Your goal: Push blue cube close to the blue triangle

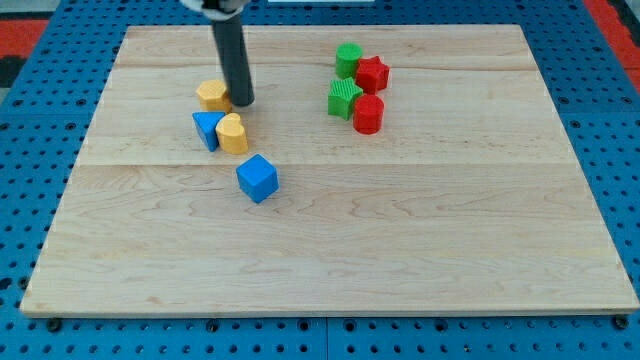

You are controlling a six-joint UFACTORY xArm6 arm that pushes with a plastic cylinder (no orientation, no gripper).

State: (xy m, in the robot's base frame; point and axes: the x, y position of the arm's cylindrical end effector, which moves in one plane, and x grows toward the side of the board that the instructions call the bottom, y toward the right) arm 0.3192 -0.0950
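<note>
1. Pale wooden board (pixel 330 260), planked with faint seams and fine grain, fills the view on a blue pegboard table (pixel 40 90); its near stretch lies bare.
2. Dark rod, round and matte, descends from the view's top, my tip (pixel 243 103) resting just to the right of the yellow block (pixel 211 95). It carries no jaws, so nothing is held or pinched.
3. Blue cube (pixel 257 178), glossy and sharp-edged, sits turned a little, near but apart from the blue triangle (pixel 206 129), toward the view's bottom right of it.
4. Blue triangle, a wedge, touches a second yellow block with a rounded top (pixel 233 133) on its right.
5. Two green blocks (pixel 348 60) (pixel 344 98), a red star (pixel 372 73) and a red cylinder (pixel 368 114), all ribbed or notched, cluster well apart at the view's upper right.
6. Judged best: swing my tip around to the cube's lower-right face, clear of the yellow pieces, then push squarely up-left; an off-centre contact would likely spin the cube aside.
</note>
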